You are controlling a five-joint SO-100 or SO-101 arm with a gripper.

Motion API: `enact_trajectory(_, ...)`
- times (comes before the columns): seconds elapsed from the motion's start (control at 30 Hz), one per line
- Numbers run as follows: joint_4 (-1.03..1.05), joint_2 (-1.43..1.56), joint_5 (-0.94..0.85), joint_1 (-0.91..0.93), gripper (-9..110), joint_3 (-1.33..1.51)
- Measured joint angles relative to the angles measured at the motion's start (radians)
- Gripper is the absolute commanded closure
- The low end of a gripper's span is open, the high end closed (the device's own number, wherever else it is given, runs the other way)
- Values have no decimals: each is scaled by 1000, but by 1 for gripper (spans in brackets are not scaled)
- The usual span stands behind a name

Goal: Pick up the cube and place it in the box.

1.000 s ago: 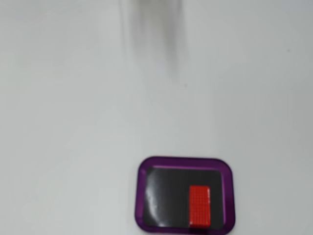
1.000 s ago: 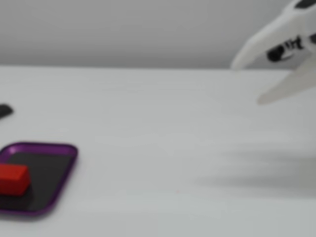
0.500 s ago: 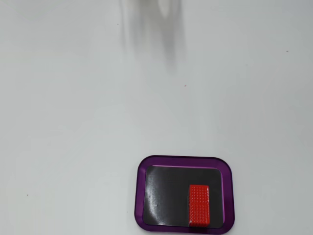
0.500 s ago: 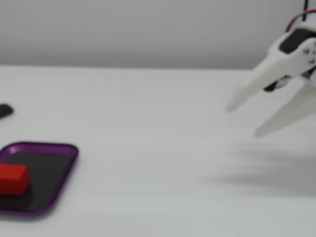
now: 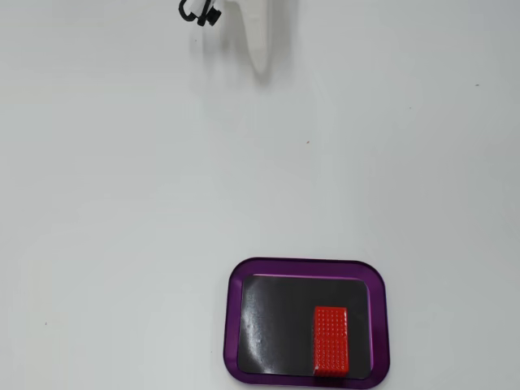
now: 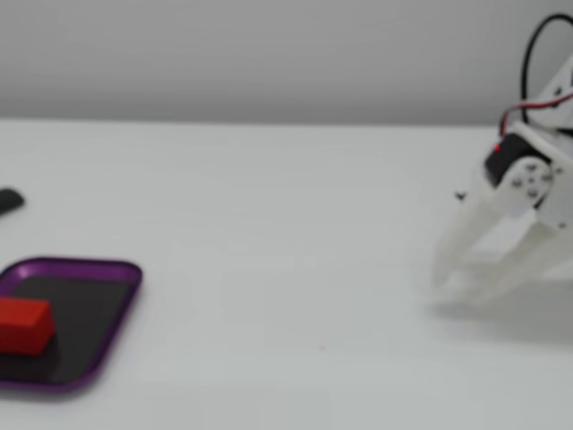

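The red cube (image 5: 331, 340) lies flat inside the box (image 5: 236, 325), on its black bottom near the right front corner in a fixed view. In the other fixed view the cube (image 6: 24, 325) sits at the left end of the purple-rimmed box (image 6: 107, 269). My white gripper (image 6: 466, 288) is far from both, at the right edge of that view, tips down close to the table, fingers spread apart and empty. In the first fixed view the gripper (image 5: 260, 61) shows at the top edge, well away from the box.
A small dark object (image 6: 9, 201) lies at the far left edge behind the box. The white table (image 5: 122, 203) stretches between gripper and box. The arm's black and red cables (image 6: 537, 54) rise at the right.
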Motion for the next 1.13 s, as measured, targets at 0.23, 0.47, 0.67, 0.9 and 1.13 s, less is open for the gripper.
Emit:
enact_trajectory(0.23, 0, 0, 0, 0, 102, 11)
enact_trajectory(0.47, 0, 0, 0, 0, 102, 29)
enact_trajectory(0.67, -3, 0, 2, 0, 102, 29)
enact_trajectory(0.9, -3, 0, 2, 0, 102, 29)
enact_trajectory(1.13, -3, 0, 2, 0, 102, 29)
